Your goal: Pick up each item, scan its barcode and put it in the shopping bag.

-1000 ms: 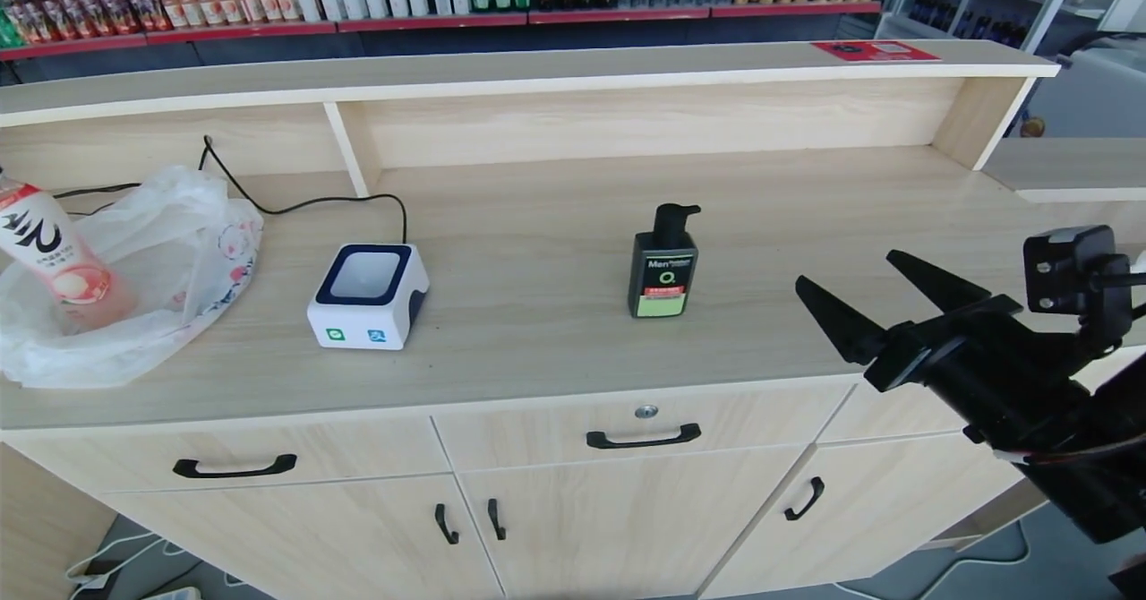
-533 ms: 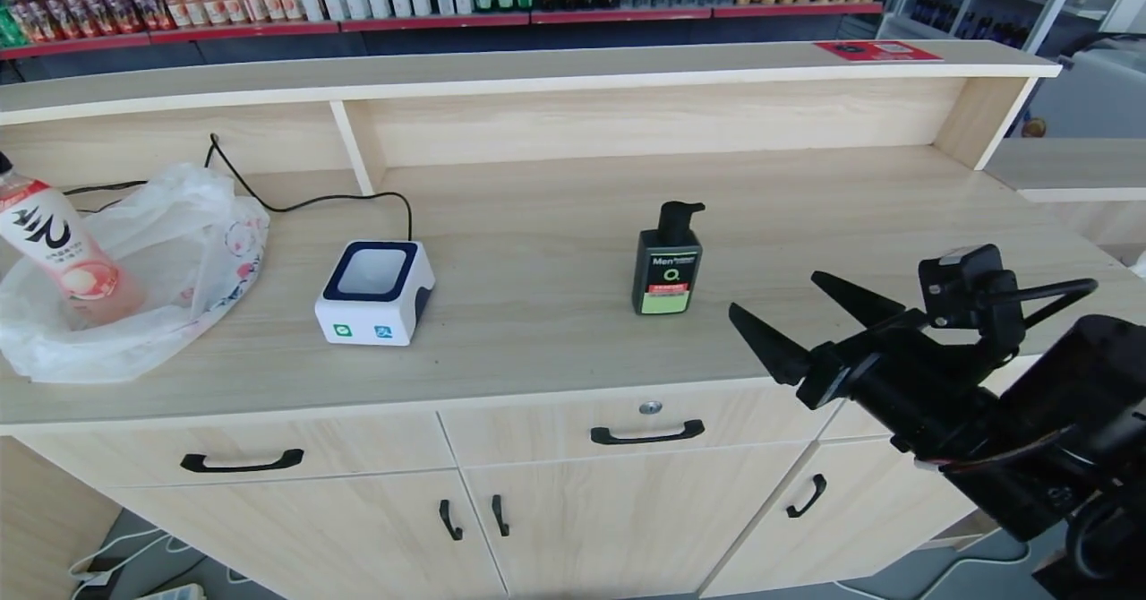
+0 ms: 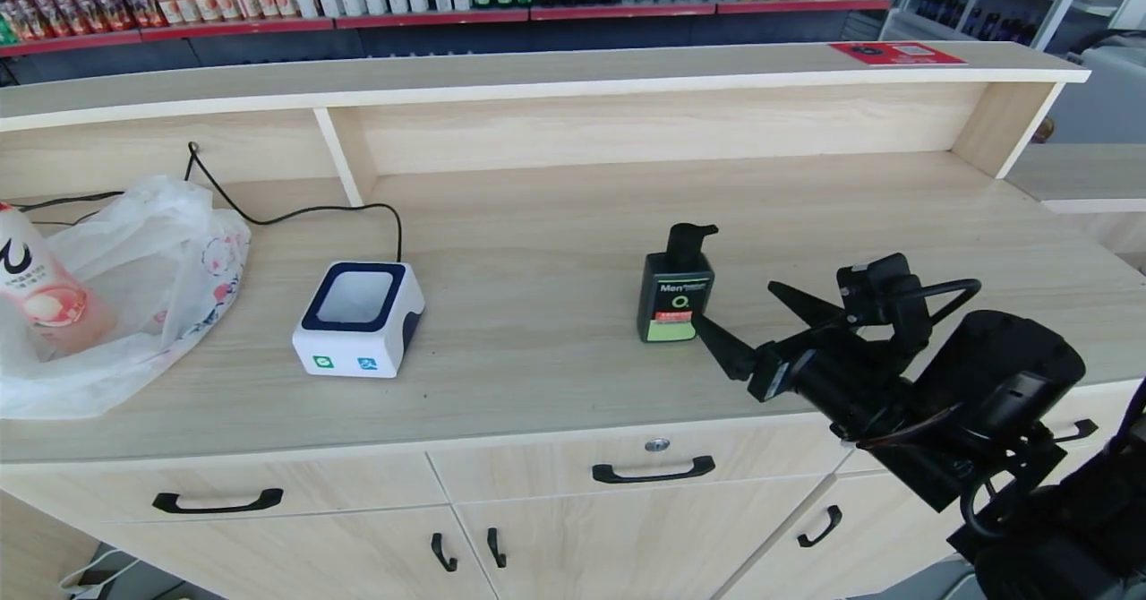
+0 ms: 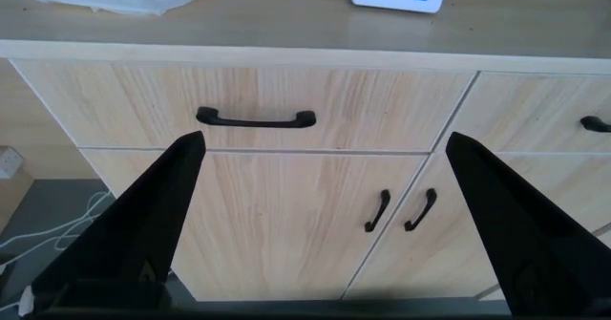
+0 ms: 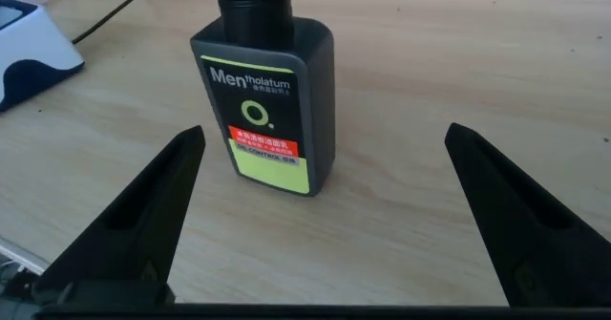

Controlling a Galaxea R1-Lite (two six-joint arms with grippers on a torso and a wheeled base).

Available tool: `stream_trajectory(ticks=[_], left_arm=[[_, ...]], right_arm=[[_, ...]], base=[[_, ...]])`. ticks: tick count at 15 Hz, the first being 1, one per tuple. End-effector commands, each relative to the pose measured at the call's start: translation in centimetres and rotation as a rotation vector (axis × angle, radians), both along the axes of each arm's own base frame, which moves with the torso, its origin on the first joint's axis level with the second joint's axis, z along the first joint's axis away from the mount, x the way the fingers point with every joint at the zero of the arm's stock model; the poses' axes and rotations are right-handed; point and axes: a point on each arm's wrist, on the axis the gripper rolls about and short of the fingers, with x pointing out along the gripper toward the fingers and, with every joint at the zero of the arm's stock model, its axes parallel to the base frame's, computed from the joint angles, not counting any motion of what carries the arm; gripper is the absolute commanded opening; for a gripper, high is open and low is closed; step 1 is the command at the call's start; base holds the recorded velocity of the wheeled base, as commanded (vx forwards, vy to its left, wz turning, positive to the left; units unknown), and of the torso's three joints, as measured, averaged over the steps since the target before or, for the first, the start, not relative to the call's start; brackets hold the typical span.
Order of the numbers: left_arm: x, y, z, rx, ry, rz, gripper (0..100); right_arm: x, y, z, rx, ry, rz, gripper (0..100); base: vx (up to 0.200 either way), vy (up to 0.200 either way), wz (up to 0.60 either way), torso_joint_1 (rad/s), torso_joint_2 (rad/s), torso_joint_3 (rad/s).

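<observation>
Well, the shopping bag (image 3: pixel 152 233) lies crumpled at the left end of the bench (image 3: pixel 537 215) with a pink drink bottle (image 3: pixel 40 291) standing inside it, near the scanner (image 3: pixel 358 318). Farther right the dark pump bottle (image 3: pixel 676 291) stands upright, the right end effector (image 3: pixel 739 306) spread wide just beside it. Lower down, the left end effector (image 4: pixel 325 140) hangs released, facing a drawer handle (image 4: pixel 255 119).

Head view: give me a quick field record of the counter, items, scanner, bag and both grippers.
scanner: white box, window up, cabled, mid-counter
pump bottle: upright, to the scanner's right, not yet picked
shopping bag: open, at the counter's left end
drink bottle: standing inside the shopping bag
right gripper: open, facing the pump bottle, not gripping
left gripper: open, low, facing the cabinet front
</observation>
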Motion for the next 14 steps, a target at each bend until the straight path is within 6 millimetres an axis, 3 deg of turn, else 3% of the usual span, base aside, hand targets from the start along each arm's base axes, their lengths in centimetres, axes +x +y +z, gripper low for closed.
stream_trajectory(ticks=[1, 5, 8, 14], left_arm=[[0.0, 0.0, 0.0, 0.000, 0.000, 0.000, 100], [0.0, 0.0, 0.0, 0.002, 0.000, 0.000, 100], [0.0, 0.0, 0.0, 0.002, 0.000, 0.000, 100], [0.0, 0.0, 0.0, 0.003, 0.000, -0.002, 100]], right_arm=[[0.7, 0.4, -0.1, 0.004, -0.007, 0.001, 100], [1.2, 0.5, 0.0, 0.008, -0.018, -0.003, 100], [2.1, -0.8, 0.5, 0.018, -0.036, -0.053, 100], [3.2, -0.2, 0.9, 0.036, -0.065, -0.049, 100]], base=[[0.000, 0.000, 0.00, 0.000, 0.00, 0.000], [0.000, 0.000, 0.00, 0.000, 0.00, 0.000], [0.000, 0.000, 0.00, 0.000, 0.00, 0.000], [0.000, 0.000, 0.00, 0.000, 0.00, 0.000]])
